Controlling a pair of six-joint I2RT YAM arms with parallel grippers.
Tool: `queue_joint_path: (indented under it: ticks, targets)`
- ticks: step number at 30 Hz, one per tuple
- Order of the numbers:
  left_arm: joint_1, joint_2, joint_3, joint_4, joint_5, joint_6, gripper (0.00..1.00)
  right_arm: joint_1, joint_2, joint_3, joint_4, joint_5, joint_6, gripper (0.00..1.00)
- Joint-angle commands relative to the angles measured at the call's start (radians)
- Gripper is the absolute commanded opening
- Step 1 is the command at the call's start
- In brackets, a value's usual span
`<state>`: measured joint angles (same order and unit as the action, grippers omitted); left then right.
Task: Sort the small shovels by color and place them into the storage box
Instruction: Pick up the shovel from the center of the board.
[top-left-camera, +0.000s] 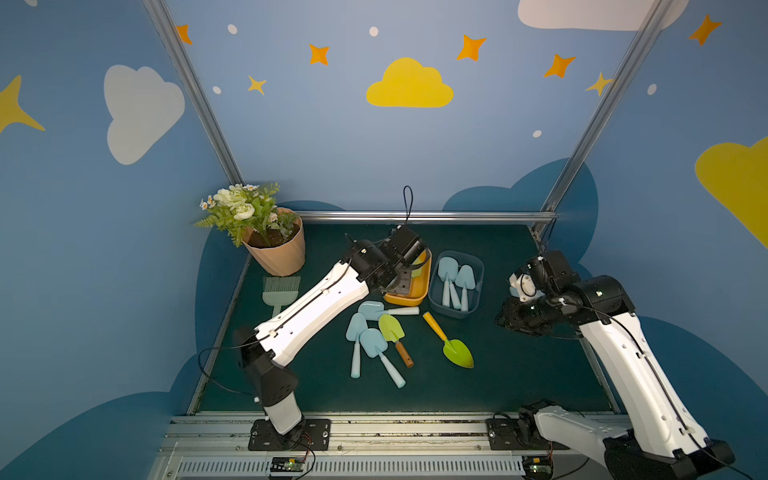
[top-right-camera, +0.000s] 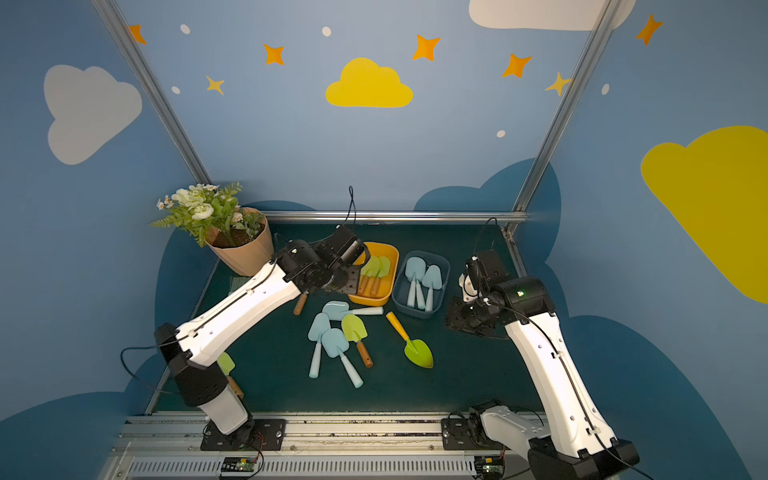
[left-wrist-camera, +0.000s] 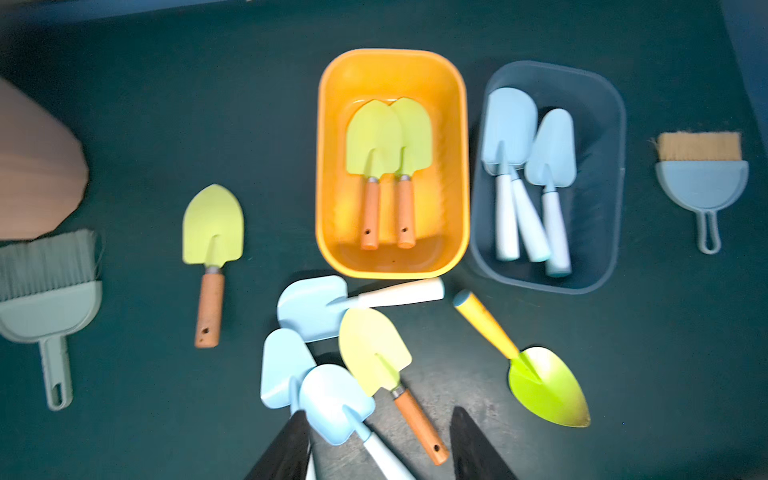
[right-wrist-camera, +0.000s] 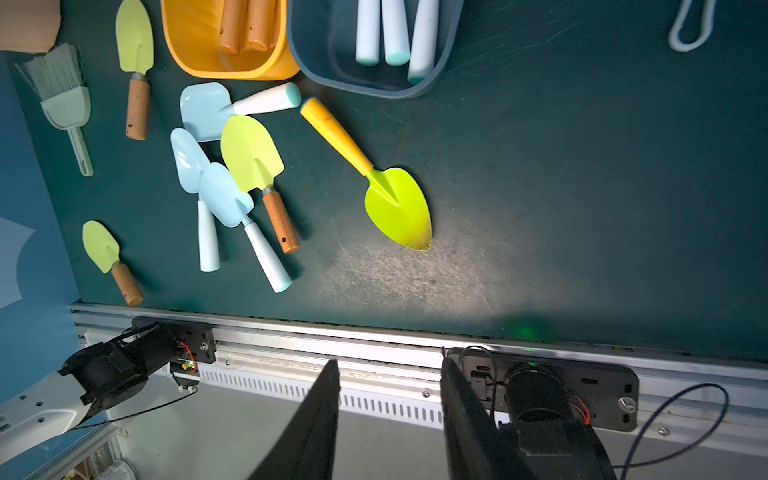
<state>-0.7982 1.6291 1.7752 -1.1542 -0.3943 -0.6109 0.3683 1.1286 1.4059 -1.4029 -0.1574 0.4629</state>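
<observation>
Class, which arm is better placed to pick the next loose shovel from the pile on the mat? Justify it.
Likely left. The left gripper hovers, jaws apart, right by the pile of loose shovels. The right gripper sits off beyond the blue box, facing the front rail.

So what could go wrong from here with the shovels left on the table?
One green shovel overlaps light blue shovels, so a grab might drag a wrong-coloured neighbour along.
The yellow-handled trowel looks long against the yellow box and might stick out over its rim.
The light blue brush near the blue box could be mistaken for a shovel.
</observation>
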Motion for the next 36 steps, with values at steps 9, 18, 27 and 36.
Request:
queue_joint_path:
  ticks: [9,18,27,36]
  targets:
    - [0.1,-0.471,-0.412,-0.034,-0.071,-0.16,0.47,0.214,0.055,-0.098,0.223,-0.049,0.102,0.44]
    - [0.188,-0.592,-0.492,-0.158,-0.081,-0.206,0.5,0.411,0.208,-0.165,0.439,-0.116,0.116,0.46]
    - [0.273,-0.605,-0.549,-0.157,-0.021,-0.182,0.53,0.537,0.533,-0.054,0.445,-0.176,0.101,0.49]
    - [0.3,-0.615,-0.583,-0.127,0.01,-0.162,0.54,0.563,0.688,-0.006,0.432,-0.147,0.094,0.55]
